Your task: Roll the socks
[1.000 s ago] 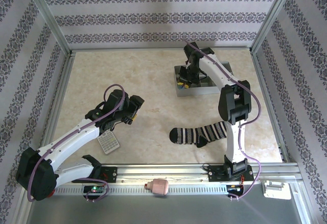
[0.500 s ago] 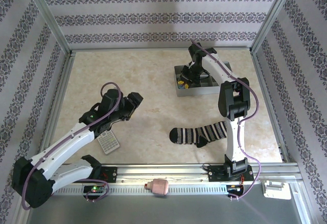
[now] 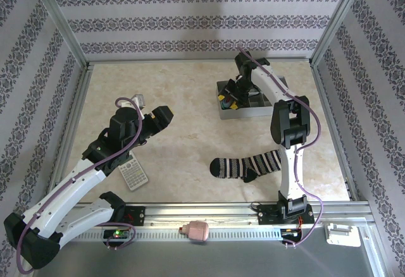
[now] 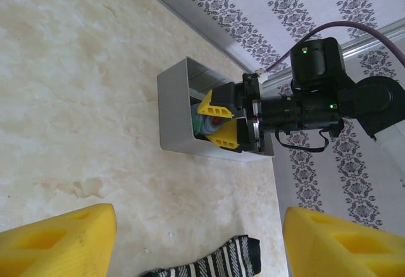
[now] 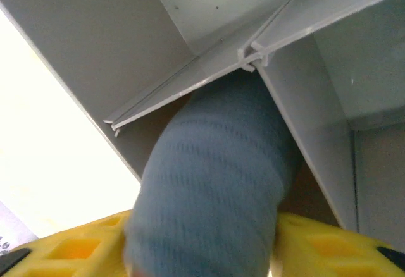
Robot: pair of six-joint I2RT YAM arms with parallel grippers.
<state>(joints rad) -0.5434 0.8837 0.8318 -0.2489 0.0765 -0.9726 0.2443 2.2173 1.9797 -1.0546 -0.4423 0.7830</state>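
The black-and-white striped sock lies flat on the table near the right arm's base; its toe end shows low in the left wrist view. The blue-grey sock, rolled into a bundle, sits in a compartment of the grey tray. My right gripper reaches down into that tray, its yellow fingers spread wide on either side of the bundle. My left gripper hovers open over the bare table left of centre, nothing between its fingers, pointing toward the tray.
A grey calculator lies beside the left arm near the front edge. A pink object rests on the front rail. Metal frame posts and patterned walls enclose the table on three sides.
The right gripper's jaws have spread apart around the blue-grey sock in the tray. The left arm has lifted its gripper higher above the table.
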